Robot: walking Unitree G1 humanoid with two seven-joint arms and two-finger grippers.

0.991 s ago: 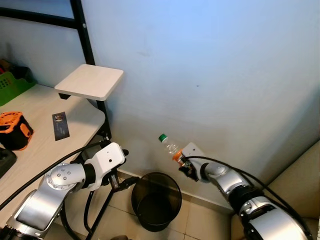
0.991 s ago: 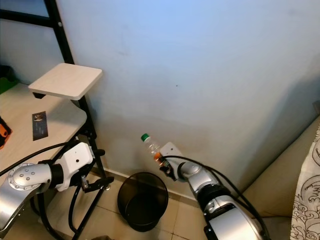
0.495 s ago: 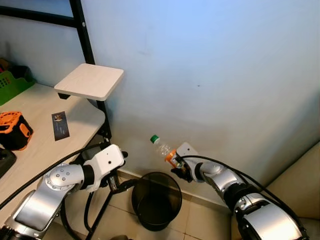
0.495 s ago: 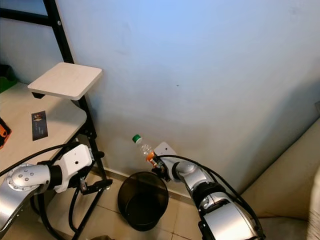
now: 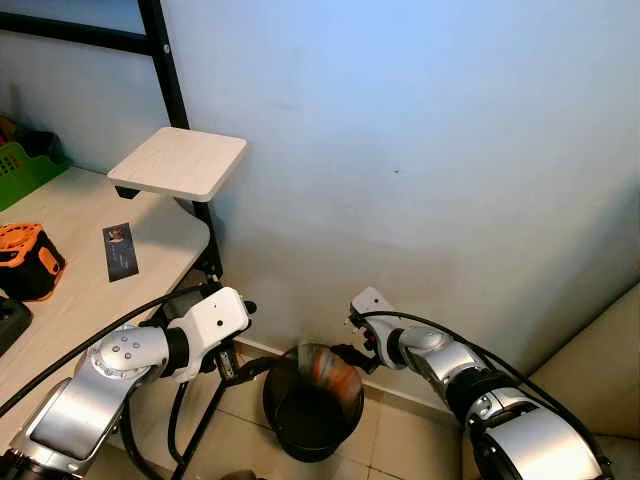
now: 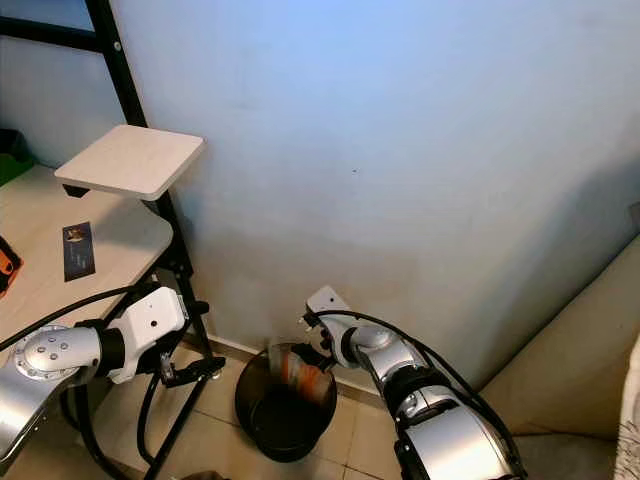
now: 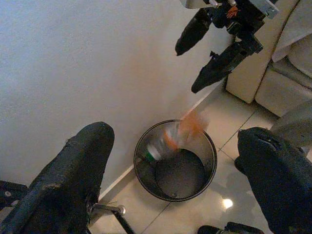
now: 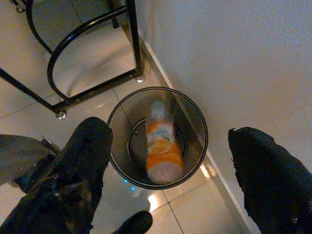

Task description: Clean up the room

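Note:
A clear plastic bottle [image 8: 161, 146] with an orange label and a green cap lies tilted inside the black mesh waste bin [image 5: 287, 409], blurred as it drops. The bin stands on the tiled floor against the wall. My right gripper [image 5: 356, 356] hangs open just above the bin's far rim, with nothing between its fingers [image 7: 218, 66]. My left gripper [image 5: 247, 338] is open and holds nothing, left of the bin by the desk's black frame.
A light wooden desk [image 5: 90, 300] at the left carries an orange and black object [image 5: 28, 259], a dark card [image 5: 120, 249] and a green basket [image 5: 22, 168]. A small raised shelf [image 5: 178, 163] sits on a black post. A beige sofa [image 5: 600, 370] stands at the right.
The right gripper, shut on the bottle above the bin, has opened. The bottle has dropped into the bin. The left arm has hardly moved.

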